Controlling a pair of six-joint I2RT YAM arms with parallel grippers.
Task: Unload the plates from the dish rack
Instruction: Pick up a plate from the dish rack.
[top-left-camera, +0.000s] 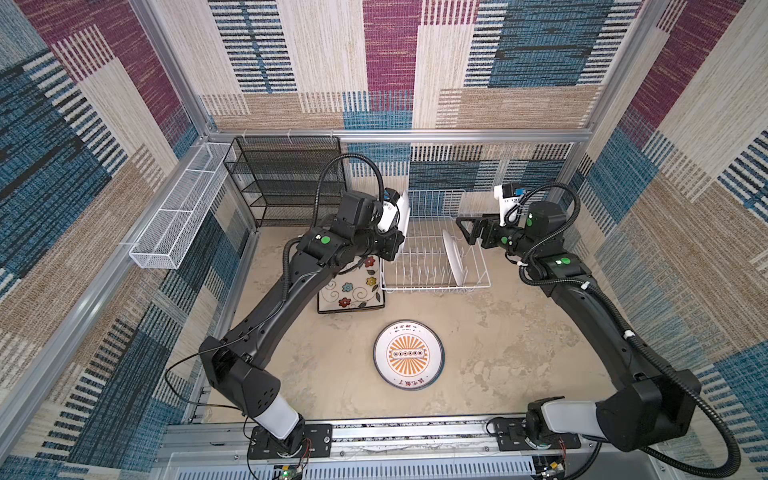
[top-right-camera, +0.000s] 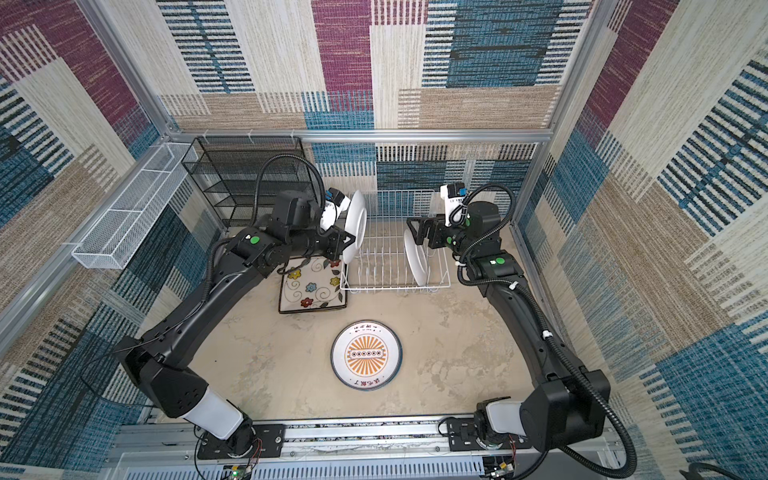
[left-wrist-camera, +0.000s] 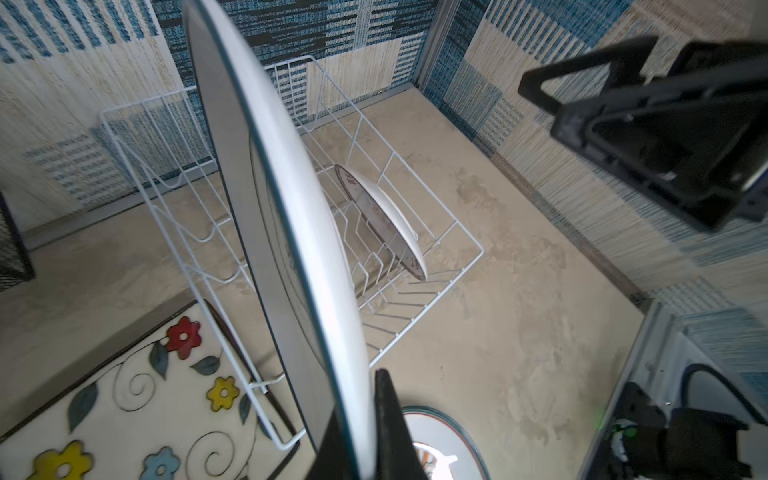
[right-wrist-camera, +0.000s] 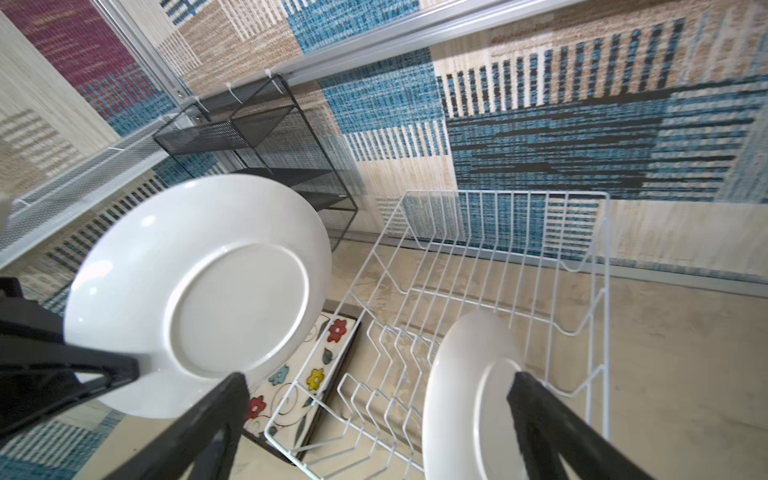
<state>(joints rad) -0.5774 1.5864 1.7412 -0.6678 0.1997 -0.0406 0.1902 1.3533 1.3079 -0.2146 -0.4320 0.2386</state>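
Nothing here reads cleanly. The round plate lying flat on the desk carries a short arc of small dark characters along its far rim and a few red ones along its near rim. In both top views they are too small to make out. The white camera housing on the right wrist bears a line of dark print, also illegible. The standing plate shows blurred red marks by its rim.

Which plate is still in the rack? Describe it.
Find the white wire dish rack by the back wall. A round white plate stands on edge between its tines. Unlike it, the sunburst plate lies flat on the table and a third plate is held aloft.
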